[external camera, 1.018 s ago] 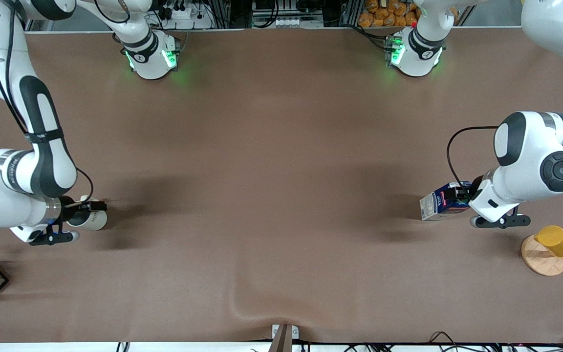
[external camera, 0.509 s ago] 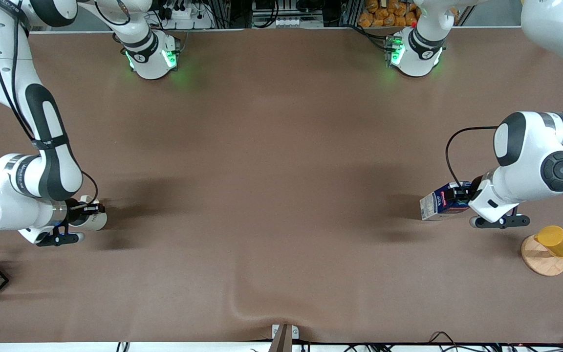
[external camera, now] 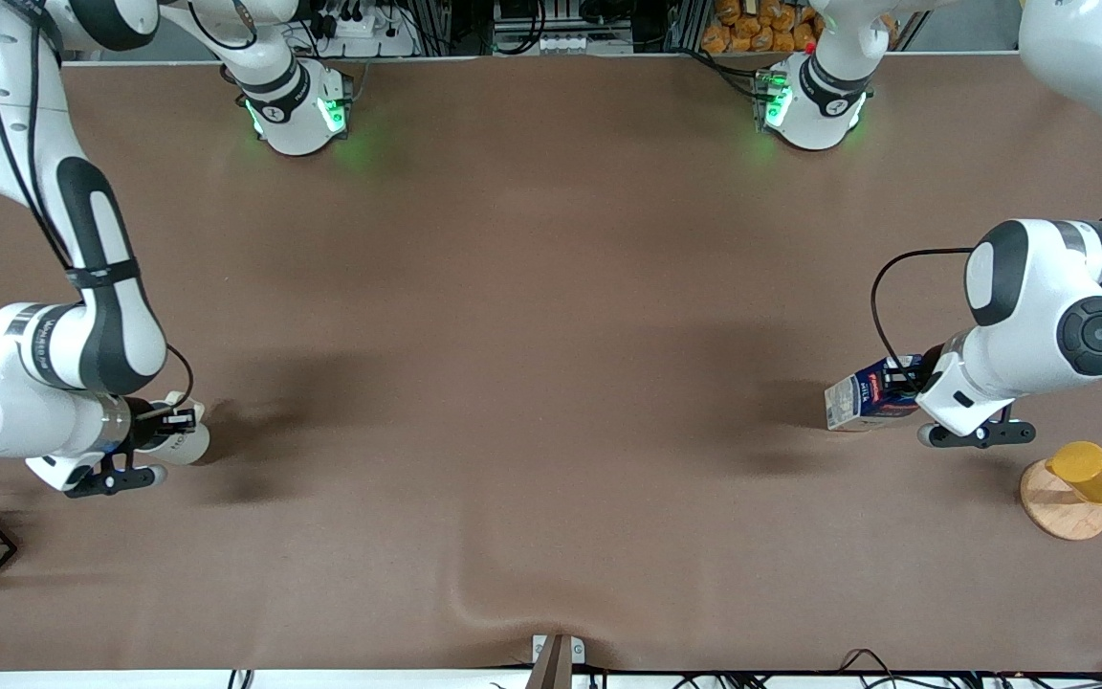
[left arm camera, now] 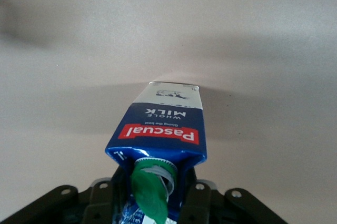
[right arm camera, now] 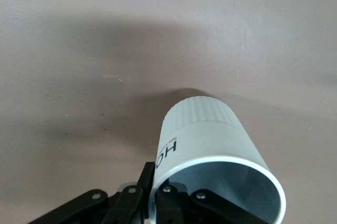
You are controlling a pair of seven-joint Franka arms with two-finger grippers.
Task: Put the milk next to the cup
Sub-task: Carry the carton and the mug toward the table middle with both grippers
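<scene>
A wide brown table (external camera: 551, 383) runs between the two arm bases, with most of its middle bare. The milk (external camera: 865, 396) is clamped at its gable top in the left gripper (external camera: 901, 383), at the left arm's end of the table; in the left wrist view the carton (left arm camera: 160, 129) runs straight out from between the fingers (left arm camera: 196, 203), its base pointing away from the gripper and its green cap (left arm camera: 152, 195) right at the jaws. Its base rests on the table. The cup (external camera: 178, 440) sits in the right gripper (external camera: 168, 421), whose fingers pinch its rim wall, at the right arm's end; the right wrist view shows the mug (right arm camera: 210, 145) tilted, mouth toward the gripper. So the cup lies well apart from the milk, straight along the table's length in the direction the carton's base points. The left arm alone has the carton, and judging by this gap, the carry must cross the bare middle, or the two arms meet there. A yellow cup (external camera: 1091, 471) on a wooden stand (external camera: 1058, 507) is just beside the left gripper, on the side away from the carton's path.
</scene>
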